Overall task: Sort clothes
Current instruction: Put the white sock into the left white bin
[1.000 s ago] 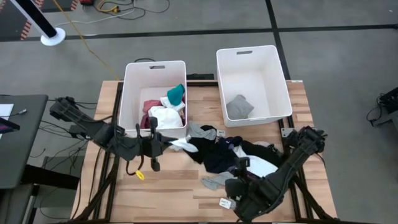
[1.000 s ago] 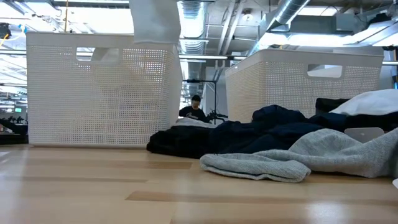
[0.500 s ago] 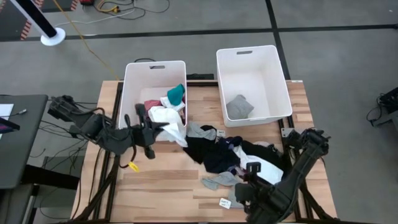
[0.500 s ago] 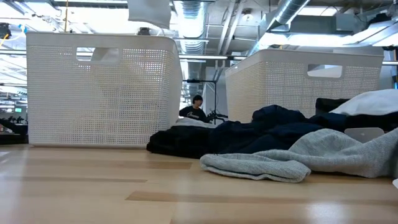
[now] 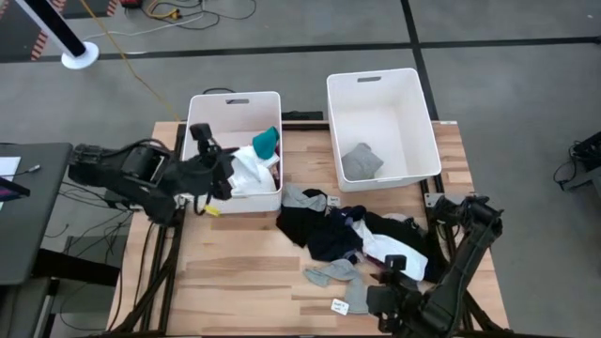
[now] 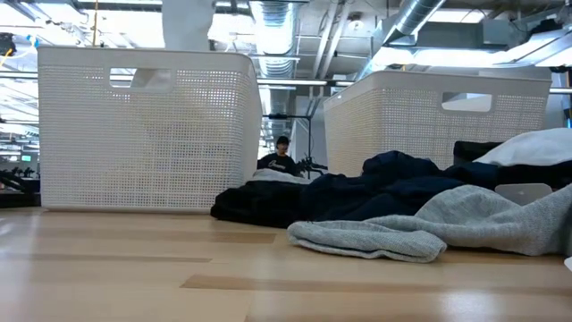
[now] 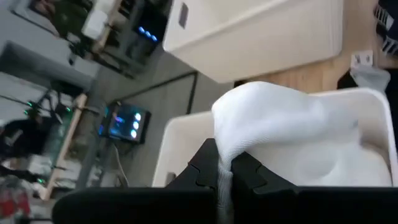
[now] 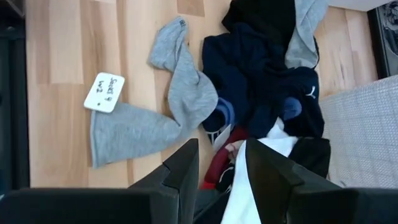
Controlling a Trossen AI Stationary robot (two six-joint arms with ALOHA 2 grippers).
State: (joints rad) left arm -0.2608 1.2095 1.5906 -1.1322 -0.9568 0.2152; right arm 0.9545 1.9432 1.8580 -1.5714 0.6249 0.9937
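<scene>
The left gripper (image 5: pixel 218 174), its two dark fingers (image 7: pixel 205 168) pinched together on a white soft fabric garment (image 5: pixel 246 171), hangs over the near rim of the left white perforated plastic bin (image 5: pixel 202 122), the cloth draped past that rim onto the pink, teal and white pieces (image 5: pixel 261 150) already lying inside; the height seems chosen so that a release would drop the garment onto that heap rather than the light wooden slatted table (image 5: pixel 244 282); in the low view the same white cloth (image 6: pixel 188 22) shows above the bin's top edge; the right white perforated plastic bin (image 5: pixel 418 122), at the table's far right corner, holds a single grey folded garment (image 5: pixel 361 161), which suggests one bin for lights and colours and one for greys; the unsorted heap of navy, black, white and maroon clothes (image 5: pixel 343 230) spreads from mid-table toward the right edge, a grey sock with a white paper tag (image 8: pixel 149 121) at its near side; the right gripper (image 5: pixel 392 293) waits at the near edge just beside that heap, fingers apart and empty, seemingly poised for the next pick.
</scene>
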